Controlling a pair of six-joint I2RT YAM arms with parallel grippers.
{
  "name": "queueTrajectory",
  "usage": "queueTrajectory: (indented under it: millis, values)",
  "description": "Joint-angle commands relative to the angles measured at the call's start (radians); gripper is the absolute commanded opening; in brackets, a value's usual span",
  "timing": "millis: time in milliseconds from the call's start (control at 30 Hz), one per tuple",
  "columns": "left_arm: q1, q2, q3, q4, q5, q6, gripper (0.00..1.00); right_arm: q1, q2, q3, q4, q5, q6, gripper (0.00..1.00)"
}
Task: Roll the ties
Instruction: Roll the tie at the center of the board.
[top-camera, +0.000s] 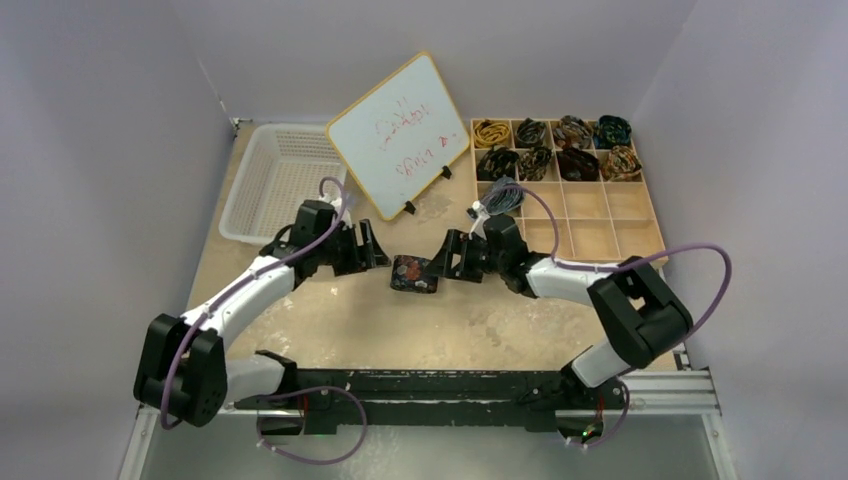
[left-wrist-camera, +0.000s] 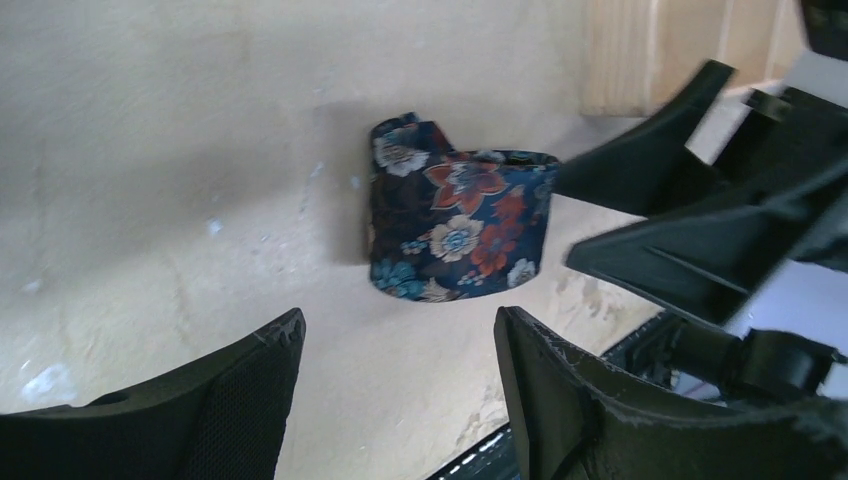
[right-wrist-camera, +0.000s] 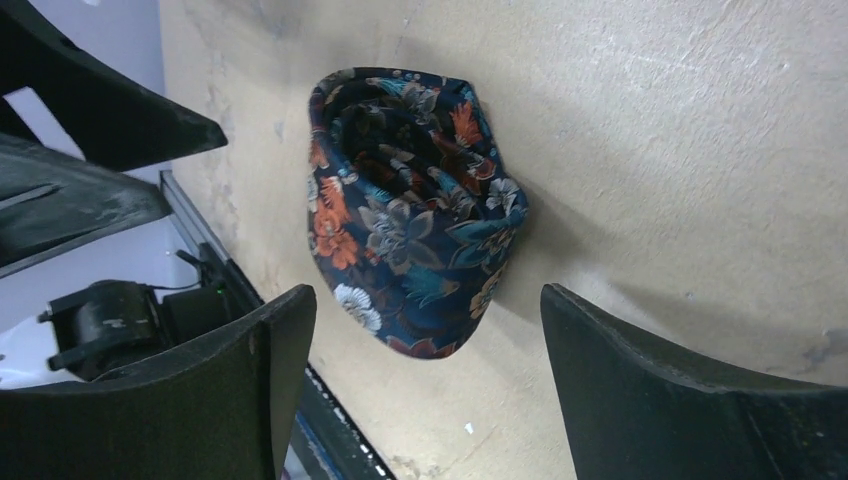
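rolled tie (top-camera: 413, 274) on the bare table (top-camera: 330, 320), midway between the two claws. the left claw (top-camera: 384, 262) stands on its left and the right claw (top-camera: 444, 264) on its right, each just beside it and neither touching. both claws gape wide and hold nothing – in the left wrist view the fingers (left-wrist-camera: 240, 390) stand apart with the coil ahead of them, not between them, and the right wrist view shows the same. the coil is a short, squat roll of navy floral cloth. its open end is turned toward the right wrist camera and its banded side toward the left, so a pinch across the band looks more likely to keep the wraps together. neither arm is clearly the nearer, but the wooden tray (top-camera: 590, 205) lies behind and to the right – the right arm's side. its two far rows hold other rolled ties (top-camera: 555, 148), and the nearer compartments look mostly bare. a whiteboard (top-camera: 398, 135) and a white basket (top-camera: 275, 180) stand well behind, out of the path. only the opposite claw crowds the coil.
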Motion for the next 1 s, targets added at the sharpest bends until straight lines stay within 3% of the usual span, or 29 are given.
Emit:
queueTrajectory:
  millis: [0,400,967]
  values:
    - [0.021,0.050,-0.011,0.186,0.196,0.060,0.68,-0.002,0.065,0.057,0.023,-0.053,-0.058,0.83]
    - [0.037,0.201,-0.062,0.419,0.324,0.079,0.67,-0.001,0.183,0.057,0.084,-0.139,-0.066,0.61]
    - [0.037,0.361,-0.139,0.621,0.413,0.061,0.65,-0.005,0.212,0.019,0.136,-0.172,-0.035,0.52]
